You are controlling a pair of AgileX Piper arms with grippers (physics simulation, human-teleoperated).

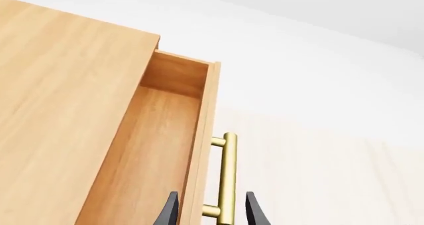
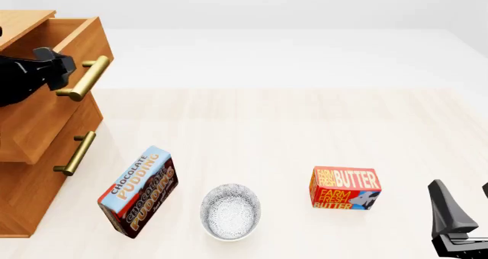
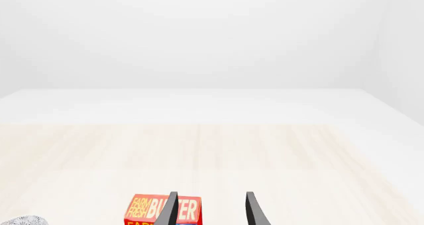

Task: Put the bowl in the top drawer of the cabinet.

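Two drawers are showing on the cabinet (image 2: pixel 31 173); the top drawer (image 1: pixel 156 150) is standing pulled out, ready for loading. Left gripper (image 1: pixel 210 211) is straddling its brass handle (image 1: pixel 227 178), fingers spread. Right gripper (image 3: pixel 210 210) is idling open near the butter box (image 2: pixel 344 188). The bowl (image 2: pixel 230 211) is sitting on the table (image 2: pixel 259 127), ungrasped.

A simulated tabletop test scene, as I see it: a pale wood table (image 2: pixel 305 127) against blank white walls, with a wooden cabinet (image 2: pixel 31 156) at left and grocery boxes (image 2: pixel 344 188) near.
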